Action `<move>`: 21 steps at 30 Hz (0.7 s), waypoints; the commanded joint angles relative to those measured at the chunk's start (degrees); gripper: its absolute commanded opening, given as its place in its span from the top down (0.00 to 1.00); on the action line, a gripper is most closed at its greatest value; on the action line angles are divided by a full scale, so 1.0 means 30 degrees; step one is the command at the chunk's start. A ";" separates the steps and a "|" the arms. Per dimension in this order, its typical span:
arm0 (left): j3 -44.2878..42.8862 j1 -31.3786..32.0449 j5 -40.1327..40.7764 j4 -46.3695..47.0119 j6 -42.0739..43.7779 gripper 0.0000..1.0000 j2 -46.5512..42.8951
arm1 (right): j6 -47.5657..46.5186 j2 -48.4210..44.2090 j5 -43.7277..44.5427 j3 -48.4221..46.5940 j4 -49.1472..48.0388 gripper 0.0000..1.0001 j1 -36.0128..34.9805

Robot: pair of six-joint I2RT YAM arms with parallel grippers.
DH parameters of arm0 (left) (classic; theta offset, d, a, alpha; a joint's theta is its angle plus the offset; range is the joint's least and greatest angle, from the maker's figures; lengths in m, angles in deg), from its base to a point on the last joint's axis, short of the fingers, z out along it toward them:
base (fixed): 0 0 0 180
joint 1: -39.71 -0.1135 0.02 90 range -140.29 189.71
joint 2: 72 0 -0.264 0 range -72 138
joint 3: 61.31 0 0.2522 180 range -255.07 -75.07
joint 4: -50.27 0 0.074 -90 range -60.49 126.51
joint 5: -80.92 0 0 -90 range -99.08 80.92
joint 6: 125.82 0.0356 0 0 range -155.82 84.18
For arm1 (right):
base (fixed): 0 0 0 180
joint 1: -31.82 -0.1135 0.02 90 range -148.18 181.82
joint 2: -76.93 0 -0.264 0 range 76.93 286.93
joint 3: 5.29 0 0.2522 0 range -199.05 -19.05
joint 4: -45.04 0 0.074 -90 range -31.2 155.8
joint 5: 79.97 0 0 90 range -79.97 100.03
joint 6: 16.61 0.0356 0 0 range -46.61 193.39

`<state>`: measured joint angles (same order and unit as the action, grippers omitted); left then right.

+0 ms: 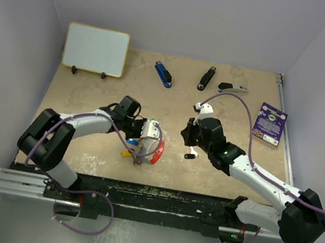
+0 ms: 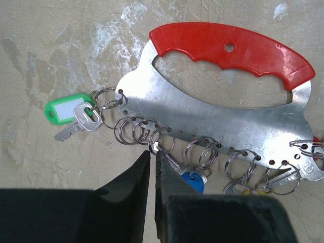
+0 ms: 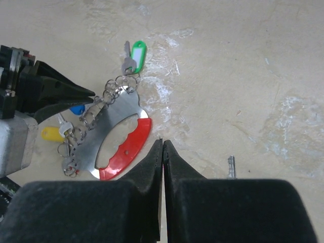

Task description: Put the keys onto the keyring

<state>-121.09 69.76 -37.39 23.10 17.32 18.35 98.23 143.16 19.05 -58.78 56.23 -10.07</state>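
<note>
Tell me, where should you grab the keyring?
Probably the red handle, from above: the keyring lies flat, and the cutout under the handle leaves room to pinch across it. The opposite edge is crowded with rings and keys.

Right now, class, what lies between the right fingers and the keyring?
Nothing. The right wrist view shows only bare table between the shut right fingers and the keyring.

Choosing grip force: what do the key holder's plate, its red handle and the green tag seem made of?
Plate: likely sheet metal, brushed silver sheen, fine scratches. Red handle: probably plastic, smooth, evenly coloured. Green tag: seemingly plastic, glossy, with white paper-like insert.
</note>
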 commanded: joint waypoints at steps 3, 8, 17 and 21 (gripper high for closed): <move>0.0357 -0.0082 -0.1280 -0.0573 0.0397 0.90 -0.1632 | -0.0519 -0.0486 -0.2412 0.0449 -0.2278 1.00 0.0048; 0.0428 -0.0082 -0.1766 -0.1022 0.0758 0.91 -0.1596 | -0.0630 -0.0466 -0.2804 0.0453 -0.2264 1.00 0.0057; -0.1026 -0.2172 0.0768 -0.0601 -0.2793 0.82 -0.4304 | -0.2264 0.4628 -0.8017 -0.1991 -0.3948 0.83 -0.0004; -0.1987 -0.4618 0.0603 -0.1897 -0.3949 0.57 -0.5371 | -0.2528 0.6776 -0.8753 -0.3751 -0.3717 0.69 -0.0099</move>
<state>-122.55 62.00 -35.91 19.08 11.31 6.30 92.94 160.15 -1.72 -64.42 46.46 -10.09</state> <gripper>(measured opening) 0.274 0.259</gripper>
